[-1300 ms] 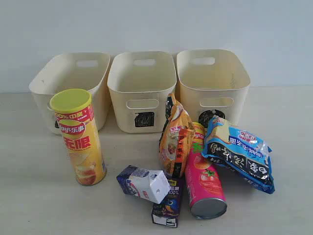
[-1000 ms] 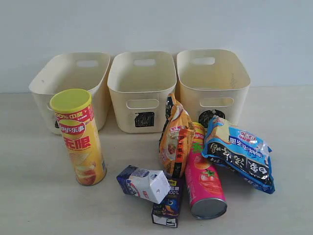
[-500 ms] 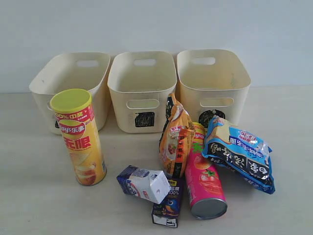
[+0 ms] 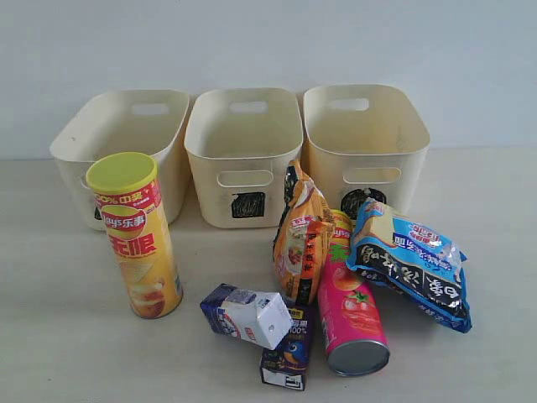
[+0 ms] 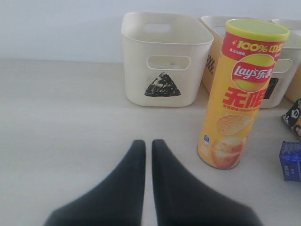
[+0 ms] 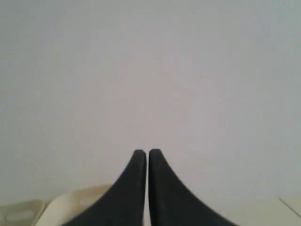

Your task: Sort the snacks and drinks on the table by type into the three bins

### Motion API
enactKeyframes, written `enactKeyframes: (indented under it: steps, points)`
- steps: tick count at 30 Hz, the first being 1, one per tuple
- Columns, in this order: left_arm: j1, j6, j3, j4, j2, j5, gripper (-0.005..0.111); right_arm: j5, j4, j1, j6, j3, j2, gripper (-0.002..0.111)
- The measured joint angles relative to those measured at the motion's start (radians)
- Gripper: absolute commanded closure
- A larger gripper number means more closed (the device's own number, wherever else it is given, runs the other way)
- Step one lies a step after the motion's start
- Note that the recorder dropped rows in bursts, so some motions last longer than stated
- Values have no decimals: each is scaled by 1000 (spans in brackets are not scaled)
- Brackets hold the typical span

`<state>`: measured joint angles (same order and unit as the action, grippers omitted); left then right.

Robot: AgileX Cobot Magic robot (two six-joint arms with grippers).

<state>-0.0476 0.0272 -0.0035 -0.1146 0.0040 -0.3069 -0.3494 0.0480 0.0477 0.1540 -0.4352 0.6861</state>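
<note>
Six items wait unsorted on a pale worktop (image 4: 67,336), with three cream bins in a row along its 12 o'clock edge. No item sits in a bin, so the sorting appears to be at its very start.

Taking the exterior view as a clock face, a yellow chip can (image 4: 138,239) with a lime lid stands upright at 9 o'clock, in front of the left bin (image 4: 71,155). Near the centre, an orange foil bag (image 4: 300,239) stands on end. A pink-red chip can (image 4: 351,306) lies on its side at 5 o'clock, touching the orange bag. A blue-black foil bag (image 4: 411,264) rests at 3 o'clock against that can. At 6 o'clock a purple-and-white carton (image 4: 247,315) lies tipped over, overlapping a dark juice box (image 4: 287,357).

The middle bin (image 4: 210,185) carries a scribbled square; the right bin (image 4: 403,176) carries a dark mark partly hidden by the snacks. The left wrist view shows the left bin's mark is a triangle.

Neither arm appears in the exterior view. The left claw (image 5: 146,146) is empty, its fingers pressed almost together, hovering low over bare worktop near the yellow can. The right claw (image 6: 143,153) is likewise pressed together and empty, facing a blank wall.

The likely next move is a first pick. The left claw would need to spread wide enough for the can and grip it squarely, since a tall can may topple.
</note>
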Motion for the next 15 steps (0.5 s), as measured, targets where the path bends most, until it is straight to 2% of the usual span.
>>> enactKeyframes:
  steps: [9, 15]
  points:
    - [0, 0, 0, 0, 0, 0, 102, 21, -48, 0, -2, 35, 194, 108]
    - [0, 0, 0, 0, 0, 0, 102, -88, -48, -14, 2, 153, 222, 108]
